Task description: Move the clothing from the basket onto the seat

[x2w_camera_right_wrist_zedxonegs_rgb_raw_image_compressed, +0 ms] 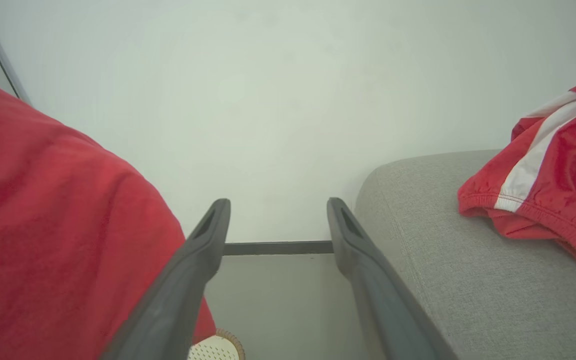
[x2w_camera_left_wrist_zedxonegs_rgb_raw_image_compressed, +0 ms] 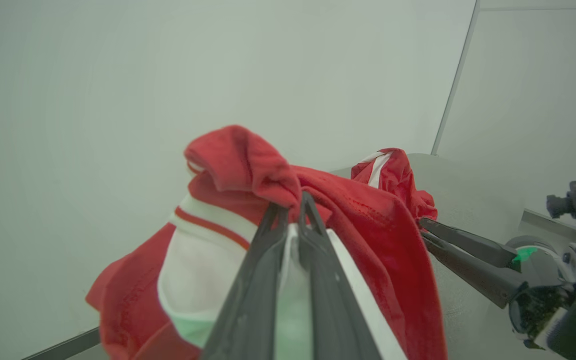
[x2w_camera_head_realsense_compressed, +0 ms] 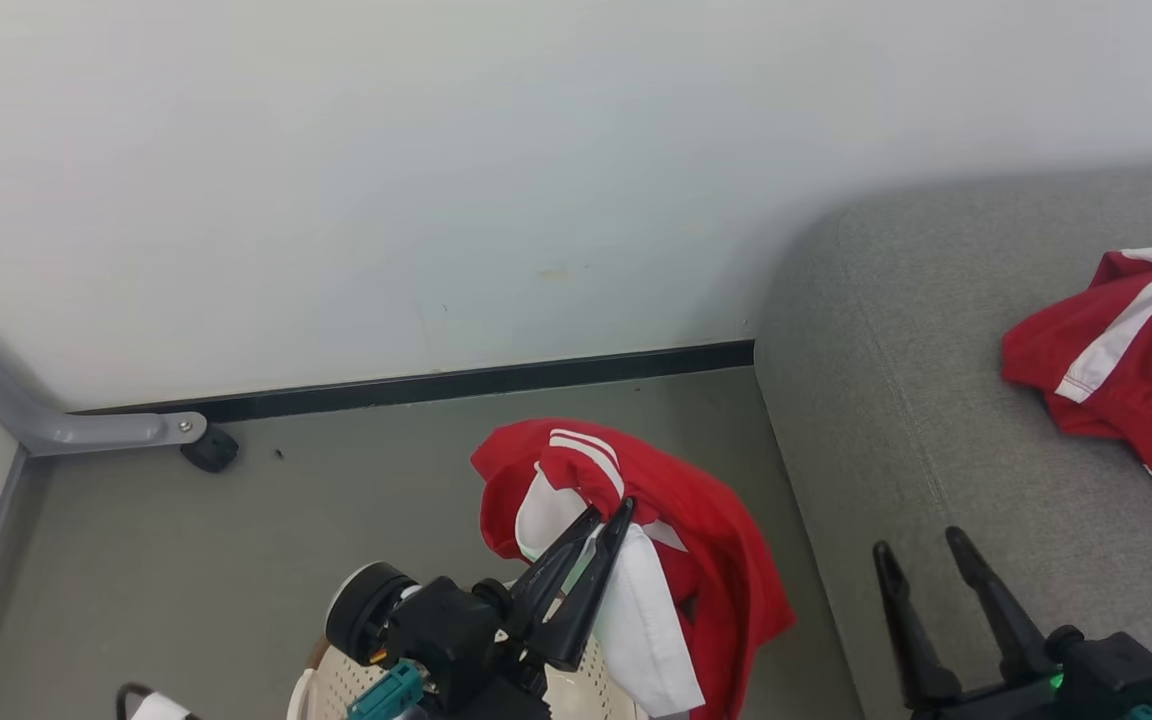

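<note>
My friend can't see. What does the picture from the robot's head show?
The left gripper holds a red-and-white garment above a white basket, beside a grey sofa. Another red garment lies on the sofa, and the right gripper is open.

We log long dark fingers; left gripper black, teal connector, white-rimmed round joint; right gripper black, green light.

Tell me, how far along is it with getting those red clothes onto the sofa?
Done: one red garment lies on the grey seat. In hand: the left fingers are shut on a second red-and-white garment, held above the basket, short of the seat. Left: carry it across and let go; the right fingers stand open and empty. Whether more remains in the basket is hidden.
</note>
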Robot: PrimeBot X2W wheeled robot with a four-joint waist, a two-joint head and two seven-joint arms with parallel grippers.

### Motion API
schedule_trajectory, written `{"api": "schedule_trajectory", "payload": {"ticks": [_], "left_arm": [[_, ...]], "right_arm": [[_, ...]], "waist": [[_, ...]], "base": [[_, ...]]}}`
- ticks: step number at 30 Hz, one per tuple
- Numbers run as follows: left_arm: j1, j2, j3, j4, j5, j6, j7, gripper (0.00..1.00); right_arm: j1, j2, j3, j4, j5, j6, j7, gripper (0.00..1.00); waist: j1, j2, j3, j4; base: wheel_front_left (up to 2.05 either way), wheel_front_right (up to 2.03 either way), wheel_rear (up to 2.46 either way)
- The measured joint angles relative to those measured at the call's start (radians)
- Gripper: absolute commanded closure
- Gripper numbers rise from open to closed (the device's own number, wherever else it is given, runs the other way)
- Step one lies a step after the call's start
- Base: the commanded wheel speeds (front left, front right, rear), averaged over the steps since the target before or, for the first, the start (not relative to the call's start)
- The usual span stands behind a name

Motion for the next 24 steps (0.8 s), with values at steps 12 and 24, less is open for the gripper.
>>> {"api": "schedule_trajectory", "payload": {"ticks": [12, 24], "left_arm": [[0.0, 0.0, 0.0, -0.01, -0.01, 0.01, 0.034, 1.0], [0.0, 0.0, 0.005, -0.011, -0.016, 0.019, 0.054, 1.0]], "right_arm": [[-0.005, 0.063, 0.165, -0.04, 0.0, 0.031, 0.024, 0.0], [-0.029, 0.079, 0.339, -0.086, 0.008, 0.046, 0.056, 0.0]], "waist": [[0.0, -0.0001, 0.003, 0.033], [0.0, 0.0, 0.007, 0.063]], "base": [[0.0, 0.0, 0.0], [0.0, 0.0, 0.0]]}}
